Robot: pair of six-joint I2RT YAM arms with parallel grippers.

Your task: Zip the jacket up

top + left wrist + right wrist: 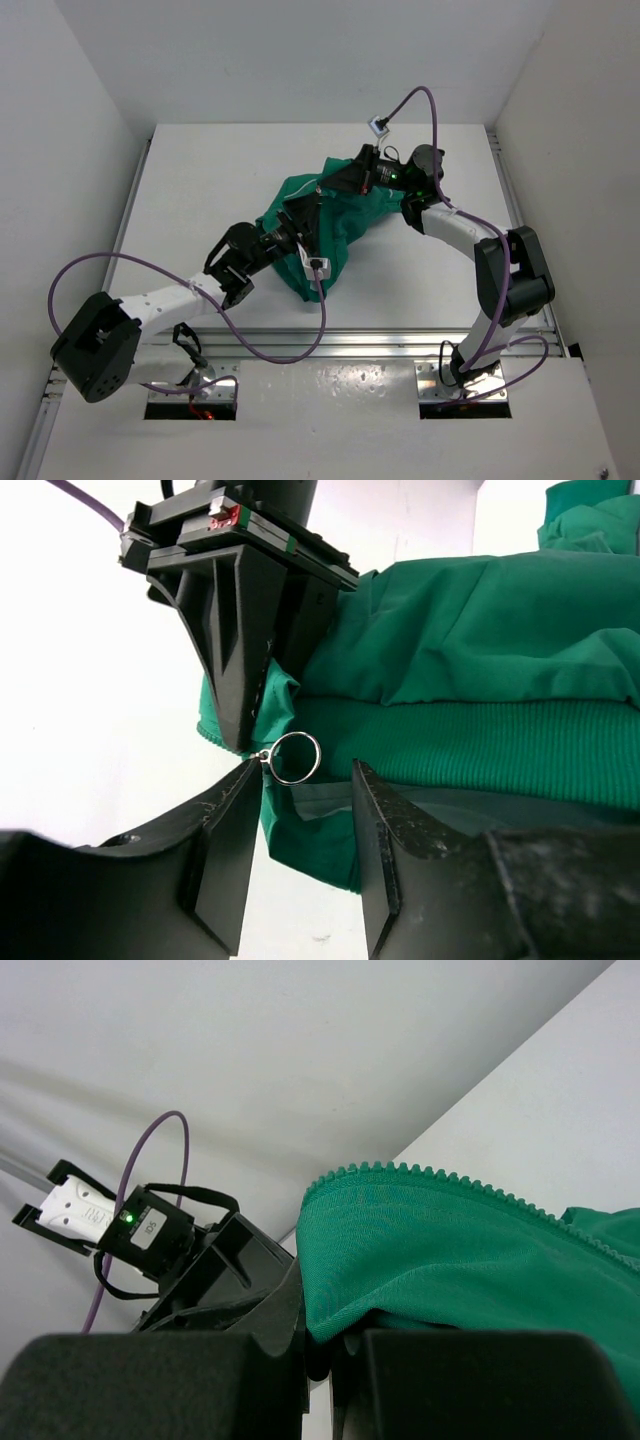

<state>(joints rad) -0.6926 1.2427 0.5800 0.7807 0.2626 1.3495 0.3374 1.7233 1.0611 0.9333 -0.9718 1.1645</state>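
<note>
jacket (335,215): bunched mid-worktop (200,180), well apart from every edge | right hand (320,1345): clamped on jacket just below toothed edge (430,1173) | left hand (305,770): jaws apart, pull ring (294,758) between tips, beside ribbed hem (480,745)

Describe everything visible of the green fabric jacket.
The green fabric jacket lies crumpled on the white table. It looks like soft cloth, with a ribbed hem band and a toothed zipper edge. The right pincer is shut on one edge; a small metal pull ring hangs between the fingers of the open left pincer.
</note>
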